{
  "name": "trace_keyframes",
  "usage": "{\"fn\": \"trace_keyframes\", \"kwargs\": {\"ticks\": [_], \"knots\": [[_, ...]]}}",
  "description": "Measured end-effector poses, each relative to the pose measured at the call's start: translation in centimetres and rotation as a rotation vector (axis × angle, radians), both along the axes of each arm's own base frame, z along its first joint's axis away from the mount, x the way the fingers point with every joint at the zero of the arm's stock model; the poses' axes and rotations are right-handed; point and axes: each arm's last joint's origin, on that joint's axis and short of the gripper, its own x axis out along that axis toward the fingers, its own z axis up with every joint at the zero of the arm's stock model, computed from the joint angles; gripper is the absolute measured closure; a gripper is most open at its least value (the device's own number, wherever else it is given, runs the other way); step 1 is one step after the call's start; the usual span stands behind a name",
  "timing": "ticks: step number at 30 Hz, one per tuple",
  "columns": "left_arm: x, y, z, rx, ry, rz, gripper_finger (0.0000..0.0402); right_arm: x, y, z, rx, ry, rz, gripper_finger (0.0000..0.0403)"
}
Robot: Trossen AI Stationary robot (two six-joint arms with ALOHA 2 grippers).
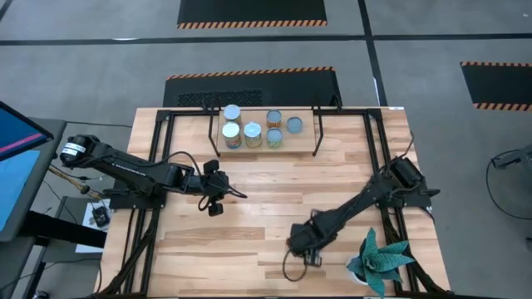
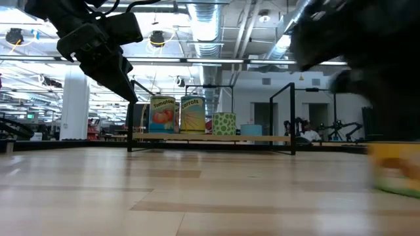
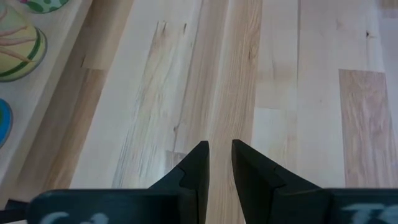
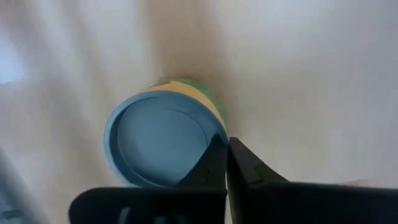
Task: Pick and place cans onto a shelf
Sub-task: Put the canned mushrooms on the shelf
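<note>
Even, bright light falls on the tabletop [image 1: 274,199] from above, and the low view shows its source: rows of ceiling lamps [image 2: 156,39] glaring white. In that view the nearest can [image 2: 396,168] is a yellow smear, out of focus, beneath a blurred dark arm [image 2: 354,52]. The right wrist view is soft and washed out, with a dim shadow beside that can [image 4: 163,138].

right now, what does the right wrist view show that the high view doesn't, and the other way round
Only the right wrist view: a can, blue top up, held by its rim between the right hand's fingers. Only the high view: the shelf with six cans, the plant, and the left hand over bare table. Both: the right hand and the table.
</note>
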Motion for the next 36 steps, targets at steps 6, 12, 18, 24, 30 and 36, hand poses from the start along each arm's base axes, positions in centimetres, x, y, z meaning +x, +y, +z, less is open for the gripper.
{"fn": "trace_keyframes", "kwargs": {"ticks": [6, 12, 18, 24, 30, 36], "knots": [[0.0, 0.0, 0.0, 0.002, 0.005, 0.000, 0.0343, 2.3, -3.7, 4.8, -0.228, 0.010, 0.080, 0.0399], [0.0, 0.0, 0.0, 0.032, 0.013, -0.035, 0.0343, 4.4, -9.8, 9.2, -0.526, -0.002, 0.046, 0.0399], [0.0, 0.0, 0.0, 0.066, 0.019, -0.060, 0.0343, 5.2, -18.5, 9.5, -0.577, 0.093, -0.005, 0.0399], [-0.1, 0.2, 0.0, 0.132, 0.023, -0.055, 0.0343, 5.6, -26.3, 9.0, -0.499, 0.045, 0.011, 0.0399], [0.0, 0.3, 0.0, 0.164, 0.016, -0.035, 0.0343, 4.4, -31.4, 8.8, -0.286, -0.020, -0.036, 0.0399], [0.0, 0.4, 0.1, 0.180, 0.015, -0.037, 0.0343, 2.7, -35.0, 8.5, -0.191, -0.047, -0.099, 0.0399]]}}
